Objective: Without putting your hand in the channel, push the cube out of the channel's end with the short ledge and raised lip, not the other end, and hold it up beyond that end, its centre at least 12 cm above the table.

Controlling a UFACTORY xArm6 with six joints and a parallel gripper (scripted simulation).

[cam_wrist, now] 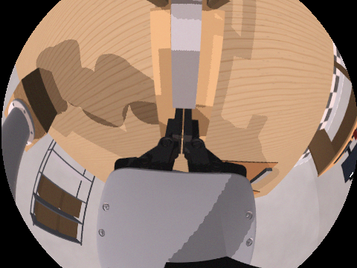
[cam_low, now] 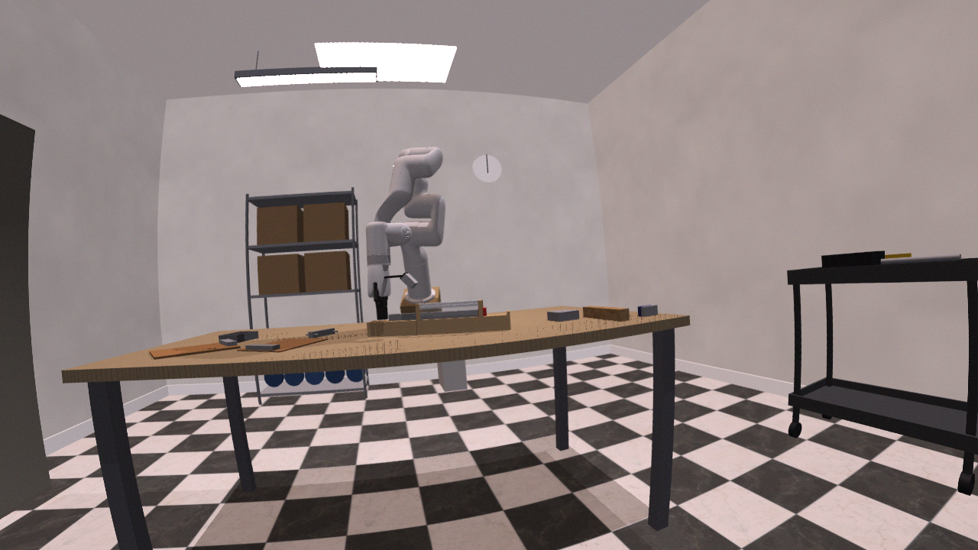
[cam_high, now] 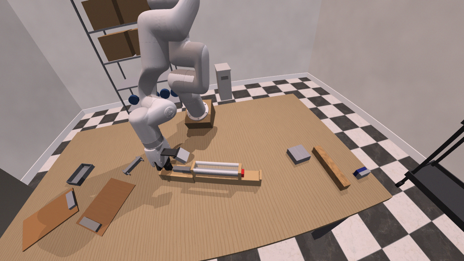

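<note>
The gripper is being held clenched on nothing, fingertips pressed together, at the left end of the channel, just behind the grey rod lying in it. The red cube is sitting at the covered section's right end, mid-bench toward the front edge of the table.

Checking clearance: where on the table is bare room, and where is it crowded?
Bare: between the channel and grey block, and along the near edge. Crowded: left corner with boards and tray; shut claw at the channel's left end.
</note>
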